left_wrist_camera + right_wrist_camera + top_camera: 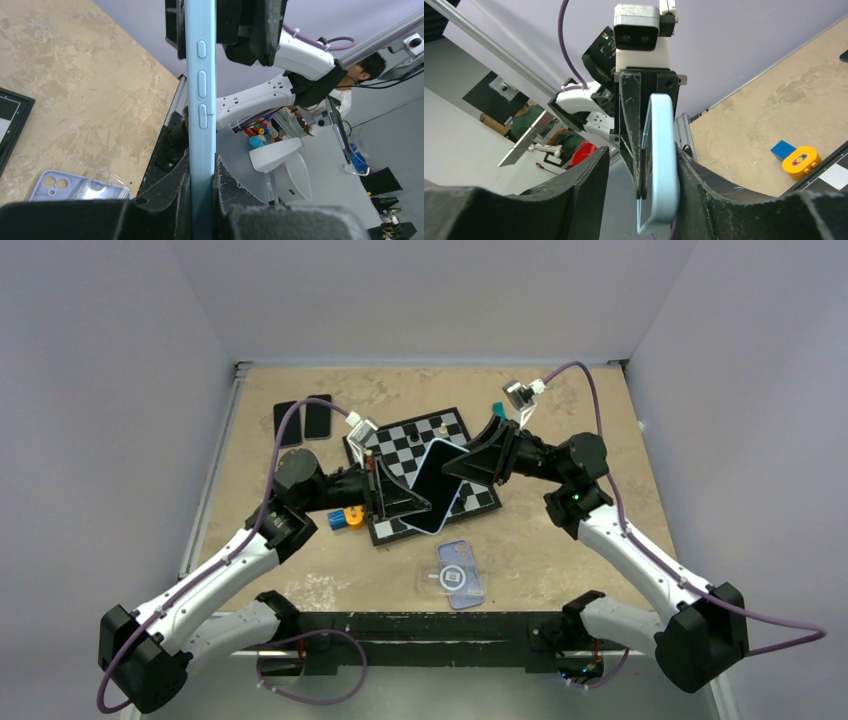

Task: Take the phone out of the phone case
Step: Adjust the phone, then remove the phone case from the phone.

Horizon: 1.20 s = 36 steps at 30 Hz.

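A phone with a black screen (pixel 437 480) sits in a light blue case (pixel 426 524) and is held tilted above the chessboard. My left gripper (pixel 405 502) is shut on the case's lower end. In the left wrist view the case (pixel 201 100) stands edge-on between my fingers (pixel 202 185), with its side buttons showing. My right gripper (pixel 470 465) is at the upper end. In the right wrist view it (pixel 643 152) is open around the case (pixel 663 150). The right finger (pixel 689 175) touches the case and the left finger stands apart. The case's far rim shows as a thin edge.
A chessboard (pixel 470 430) lies under the phone. Two dark phones (pixel 303 418) lie at the back left. A clear case on a lilac case lies near the front edge. An orange and blue toy (pixel 345 519) sits left of the board.
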Each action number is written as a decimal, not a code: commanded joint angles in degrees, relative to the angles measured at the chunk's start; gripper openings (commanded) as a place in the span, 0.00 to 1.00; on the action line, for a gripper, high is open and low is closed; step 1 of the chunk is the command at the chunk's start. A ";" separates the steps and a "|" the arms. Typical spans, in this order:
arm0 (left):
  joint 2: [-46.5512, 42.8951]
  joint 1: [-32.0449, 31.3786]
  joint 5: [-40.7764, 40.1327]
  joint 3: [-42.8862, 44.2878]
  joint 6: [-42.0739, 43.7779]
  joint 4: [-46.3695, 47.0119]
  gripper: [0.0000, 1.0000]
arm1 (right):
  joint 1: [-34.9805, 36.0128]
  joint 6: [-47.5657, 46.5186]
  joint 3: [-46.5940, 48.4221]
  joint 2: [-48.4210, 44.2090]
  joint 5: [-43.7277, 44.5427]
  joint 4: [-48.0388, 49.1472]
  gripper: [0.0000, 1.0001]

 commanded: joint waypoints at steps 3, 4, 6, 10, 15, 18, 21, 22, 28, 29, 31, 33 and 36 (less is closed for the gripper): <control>0.05 0.07 0.11 -0.39 -6.56 14.92 0.00 | 0.32 3.27 -1.21 0.03 0.20 6.99 0.47; 0.08 0.07 -0.01 -0.31 -6.78 15.05 0.00 | 0.38 3.21 -0.90 0.24 0.13 7.28 0.46; 0.43 0.11 0.49 0.00 -6.94 14.78 0.00 | 0.39 3.08 -0.14 0.75 0.29 7.44 0.38; 0.70 0.07 1.78 0.69 -5.88 10.75 0.00 | 0.47 2.10 2.32 2.52 0.23 6.80 0.00; -4.44 0.38 -1.33 5.83 9.24 -15.91 0.61 | -0.58 -1.18 5.12 1.77 -0.22 1.36 0.00; -6.98 0.83 -0.10 6.64 15.06 -23.78 0.58 | -1.31 -1.10 6.29 1.70 -2.36 0.80 0.00; -7.14 0.88 3.35 6.66 17.37 -25.80 0.47 | -1.49 -0.37 7.82 2.64 -5.40 1.40 0.00; -6.95 0.88 4.41 6.67 17.88 -25.93 0.45 | -1.50 0.10 8.30 3.24 -6.22 1.92 0.00; -5.62 0.87 6.06 7.86 19.22 -23.93 0.38 | -1.45 2.86 8.83 4.03 -8.07 5.48 0.00; -5.01 0.84 6.45 8.29 18.94 -22.81 0.36 | -1.45 2.75 8.79 3.92 -8.10 5.22 0.00; -4.20 0.84 6.81 8.45 17.92 -20.81 0.36 | -1.40 1.73 8.76 3.53 -8.13 4.28 0.00; -3.72 0.84 8.15 8.35 16.70 -18.47 0.40 | -1.37 -0.82 9.00 2.85 -7.77 1.19 0.00; -3.63 0.87 8.92 7.98 15.54 -16.54 0.44 | -1.41 -2.80 9.19 2.12 -7.47 -1.43 0.00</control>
